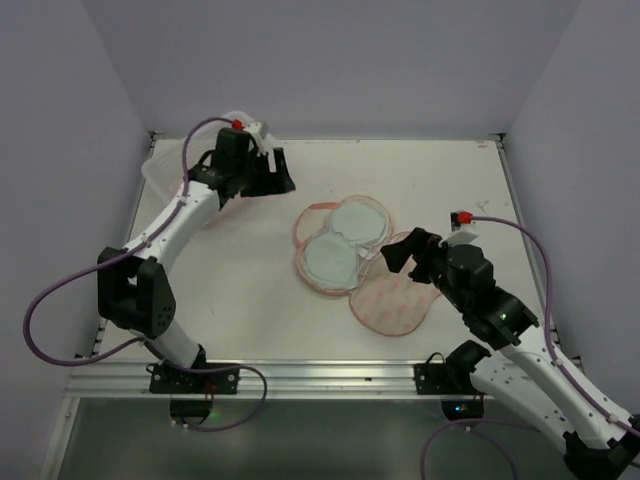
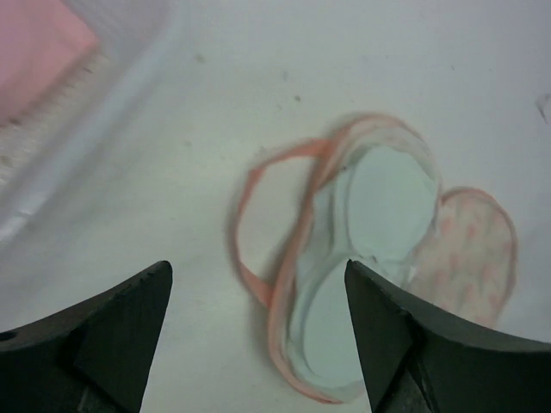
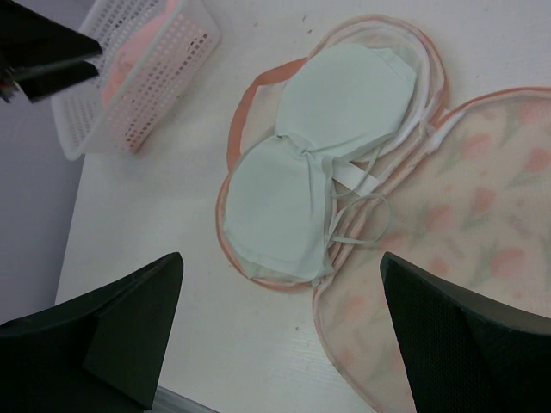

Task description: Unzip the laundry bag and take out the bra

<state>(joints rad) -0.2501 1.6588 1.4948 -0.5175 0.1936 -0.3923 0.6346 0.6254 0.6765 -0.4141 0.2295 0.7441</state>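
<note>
The laundry bag (image 1: 392, 298) lies unzipped and spread open in the middle of the table, its printed lid flipped toward the near right (image 3: 482, 241). The pale mint bra (image 1: 340, 242) lies in the other half, cups up, and shows in the right wrist view (image 3: 310, 146) and the left wrist view (image 2: 370, 224). A pink loop (image 2: 250, 224) trails off the bag's left side. My left gripper (image 1: 272, 172) is open and empty, above the table at the far left, away from the bag. My right gripper (image 1: 405, 252) is open and empty, just right of the bra above the lid.
A clear perforated plastic tub (image 1: 165, 180) with pink cloth inside stands at the far left, under the left arm; it shows in the right wrist view (image 3: 138, 82). Grey walls close in the table on three sides.
</note>
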